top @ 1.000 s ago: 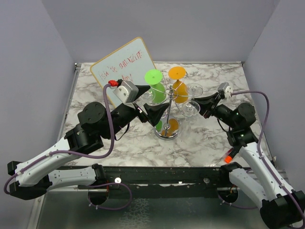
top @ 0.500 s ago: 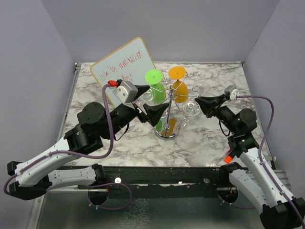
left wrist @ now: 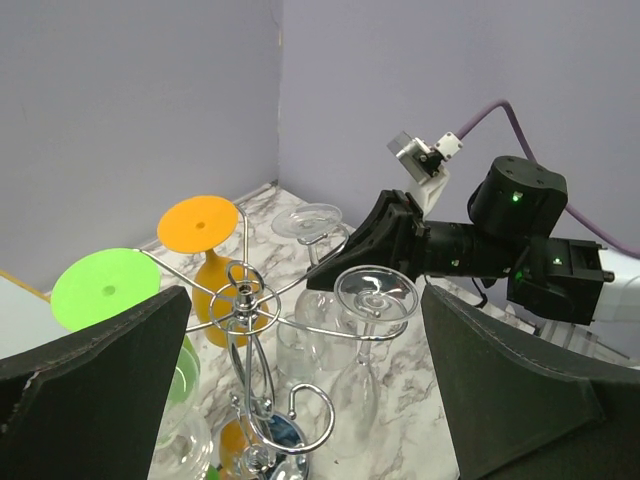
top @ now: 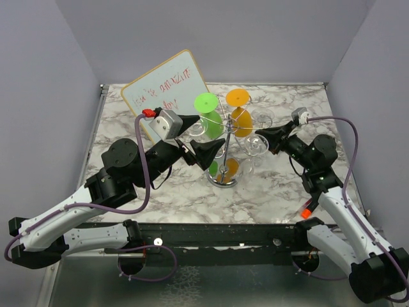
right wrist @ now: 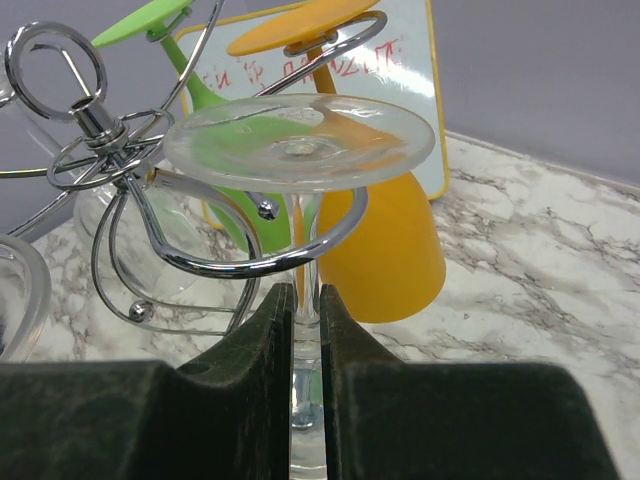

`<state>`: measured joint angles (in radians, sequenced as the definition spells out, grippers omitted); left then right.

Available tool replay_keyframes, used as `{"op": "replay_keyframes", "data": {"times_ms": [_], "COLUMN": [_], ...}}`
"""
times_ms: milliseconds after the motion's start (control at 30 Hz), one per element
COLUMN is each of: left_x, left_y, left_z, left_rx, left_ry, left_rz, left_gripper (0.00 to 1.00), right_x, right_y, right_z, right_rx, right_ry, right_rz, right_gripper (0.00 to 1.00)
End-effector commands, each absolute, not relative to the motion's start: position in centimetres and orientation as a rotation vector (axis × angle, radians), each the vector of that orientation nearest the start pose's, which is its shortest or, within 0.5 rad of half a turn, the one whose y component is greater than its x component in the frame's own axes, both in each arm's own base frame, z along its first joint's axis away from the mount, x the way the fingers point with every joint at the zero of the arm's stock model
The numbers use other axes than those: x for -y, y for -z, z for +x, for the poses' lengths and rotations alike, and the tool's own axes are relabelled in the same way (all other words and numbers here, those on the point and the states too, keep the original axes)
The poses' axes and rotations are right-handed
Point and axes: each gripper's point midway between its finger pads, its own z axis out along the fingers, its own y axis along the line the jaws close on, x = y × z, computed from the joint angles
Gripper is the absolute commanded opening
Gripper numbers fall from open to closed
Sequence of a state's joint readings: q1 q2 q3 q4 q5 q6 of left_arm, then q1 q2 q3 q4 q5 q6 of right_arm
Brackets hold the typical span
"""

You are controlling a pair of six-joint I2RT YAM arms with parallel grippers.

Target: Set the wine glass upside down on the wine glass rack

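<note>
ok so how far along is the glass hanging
Done: green wine glass and orange wine glass hang inverted on the wine glass rack. In hand: right gripper is shut on the clear wine glass stem, slotted in a wire arm, foot above it. Remaining: release, withdraw. The left gripper is open, empty.

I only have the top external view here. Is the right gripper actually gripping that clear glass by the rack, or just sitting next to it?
Observer: The right wrist view shows the right gripper shut on the stem of the clear wine glass, foot up.
Operator: Is the stem inside a rack arm?
Observer: Yes. The stem passes through a curled chrome arm of the wine glass rack, and the foot is above the wire. I cannot tell whether the foot rests on it.
Operator: Left gripper holding anything?
Observer: No. The left wrist view shows the left gripper open, with nothing gripped.
</note>
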<state>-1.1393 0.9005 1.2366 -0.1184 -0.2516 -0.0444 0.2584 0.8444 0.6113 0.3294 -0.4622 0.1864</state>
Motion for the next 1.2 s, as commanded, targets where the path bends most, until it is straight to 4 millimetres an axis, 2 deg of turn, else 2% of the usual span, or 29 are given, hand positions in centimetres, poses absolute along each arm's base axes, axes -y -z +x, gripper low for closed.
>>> {"op": "replay_keyframes", "data": {"times_ms": [0, 200, 433, 600, 833, 1000, 1100, 1167], "left_x": [26.8, 26.7, 26.5, 26.4, 26.1, 25.8, 25.7, 25.7], "left_y": [-47.1, -46.9, -46.9, -47.0, -46.5, -46.2, -46.1, -46.0], "left_z": [16.8, 16.8, 16.8, 16.8, 17.0, 17.4, 17.5, 17.6], "left_rx": [-1.294, -1.294, -1.294, -1.291, -1.299, -1.310, -1.315, -1.320], "left_ry": [0.833, 0.827, 0.819, 0.818, 0.803, 0.780, 0.772, 0.771], "left_rz": [0.532, 0.535, 0.532, 0.532, 0.518, 0.507, 0.499, 0.496], "left_gripper": [0.99, 0.99, 0.99, 0.99, 0.99, 0.99, 0.99, 0.99], "right_x": [-17.7, -17.6, -16.7, -16.0, -14.0, -12.2, -10.1, -7.5], "right_y": [-30.1, -29.5, -30.3, -31.0, -31.4, -30.7, -29.8, -29.5], "right_z": [28.8, 28.7, 28.0, 27.1, 25.4, 24.3, 24.3, 24.6], "right_rx": [-1.455, -1.480, -1.466, -1.473, -1.459, -1.473, -1.502, -1.502], "right_ry": [-0.753, -0.759, -0.729, -0.724, -0.678, -0.619, -0.553, -0.476], "right_rz": [-0.511, -0.499, -0.442, -0.395, -0.292, -0.208, -0.074, 0.095], "right_gripper": [0.15, 0.32, 0.54, 0.65, 0.69, 0.70, 0.70, 0.70]}}
